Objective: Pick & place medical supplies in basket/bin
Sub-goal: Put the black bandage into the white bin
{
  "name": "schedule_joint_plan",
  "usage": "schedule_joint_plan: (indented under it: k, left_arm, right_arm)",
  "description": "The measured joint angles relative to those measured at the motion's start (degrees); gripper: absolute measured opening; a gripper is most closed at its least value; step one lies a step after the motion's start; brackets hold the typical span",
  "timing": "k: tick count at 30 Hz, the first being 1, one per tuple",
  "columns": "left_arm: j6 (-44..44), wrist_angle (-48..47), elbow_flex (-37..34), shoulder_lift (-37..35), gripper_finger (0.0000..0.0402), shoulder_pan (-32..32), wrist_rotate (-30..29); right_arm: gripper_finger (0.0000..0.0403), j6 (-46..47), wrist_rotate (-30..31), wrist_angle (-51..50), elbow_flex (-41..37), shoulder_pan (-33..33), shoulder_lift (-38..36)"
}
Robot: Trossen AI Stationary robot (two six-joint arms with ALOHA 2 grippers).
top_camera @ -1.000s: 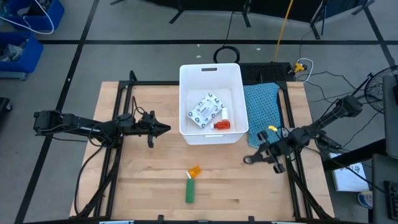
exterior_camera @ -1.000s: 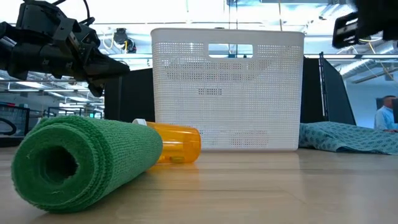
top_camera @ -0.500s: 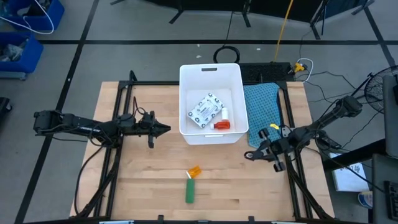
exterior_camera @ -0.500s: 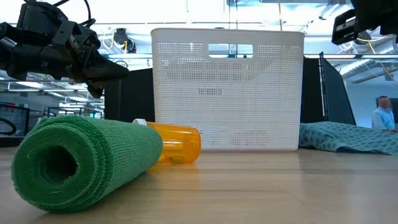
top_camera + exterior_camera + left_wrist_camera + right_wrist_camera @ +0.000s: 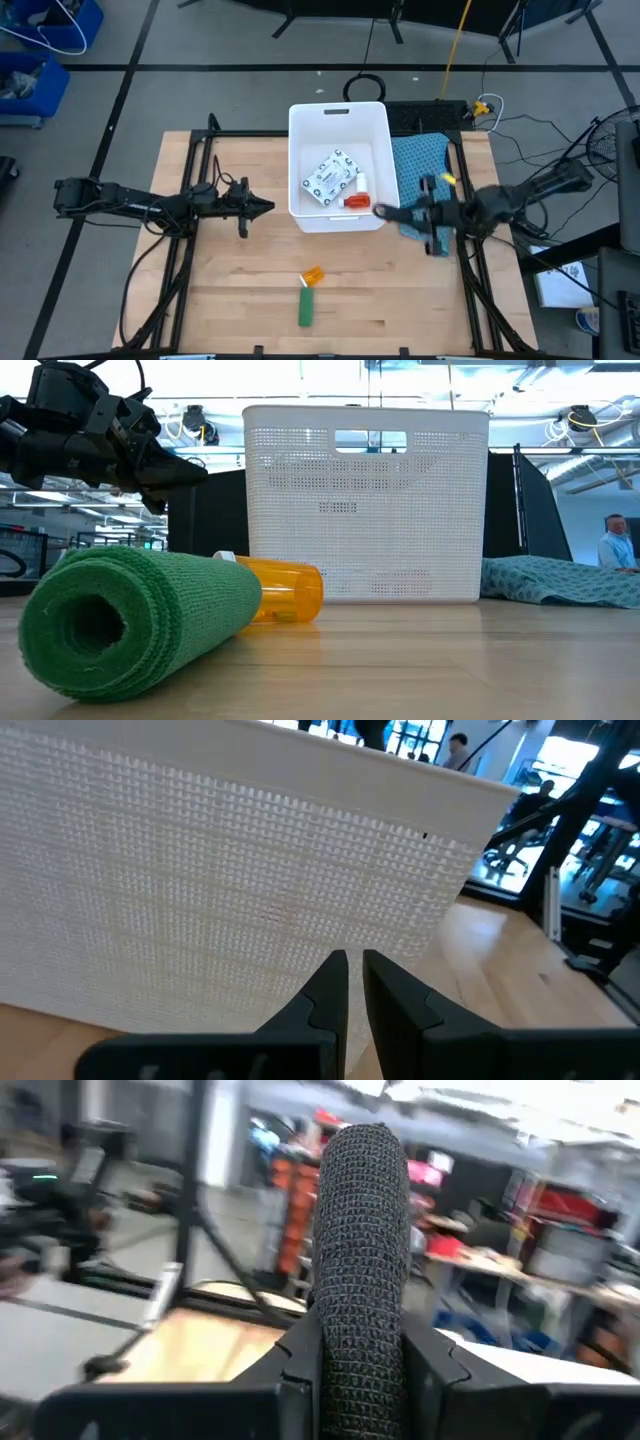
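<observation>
The white basket point(image 5: 338, 118) stands mid-table and holds a white packet with green print point(image 5: 328, 178) and a red bottle with a white cap point(image 5: 357, 199). A green roll point(image 5: 305, 305) and an orange vial point(image 5: 312, 275) lie on the wood near the table's near edge; they also show as the green roll point(image 5: 130, 615) and orange vial point(image 5: 285, 592). My right gripper point(image 5: 385, 210) hovers at the basket's near right corner, shut on a black roll point(image 5: 360, 1230). My left gripper point(image 5: 268, 207) waits left of the basket, shut. My right gripper pinches the black roll point(image 5: 358, 1350) between its two fingers, one on each side of its textured wall. The roll's free end point(image 5: 360, 1160) stands out well past the fingertips. It is lifted clear of the table.
A blue-green cloth point(image 5: 420, 170) lies right of the basket, under my right arm. The black frame rails point(image 5: 195, 180) run along both sides of the table. Bare wood lies between the basket and the green roll. A person point(image 5: 615, 540) stands in the room beyond.
My right gripper has swung from the table's right near area up and toward the far left, to the basket's near right corner, carrying the black roll. It has risen out of the low view.
</observation>
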Motion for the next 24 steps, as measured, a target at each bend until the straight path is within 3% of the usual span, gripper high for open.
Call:
schedule_joint_plan:
  k: [6, 10, 17, 24]
  left_arm:
    - [2.1, 0.1, 0.0, 0.0, 0.0037, 0.0, -2.7]
    - [2.9, 0.1, 0.0, 0.0, 0.0037, 0.0, -3.1]
    - [3.0, 0.6, 0.0, 0.0, 0.0037, 0.1, -3.5]
    - [2.9, 0.5, 0.0, 0.0, 0.0037, 0.1, -3.5]
  right_arm:
    - [0.0066, 1.5, -3.6, -19.1, 21.8, -14.0, 12.7]
    - [0.0068, 2.3, -4.7, -23.6, 29.5, -23.3, 22.4]
    - [0.0065, 0.9, -13.3, -25.0, 32.4, -34.9, 37.0]
    - [0.0065, -5.7, -13.6, -27.3, 32.4, -38.6, 48.5]
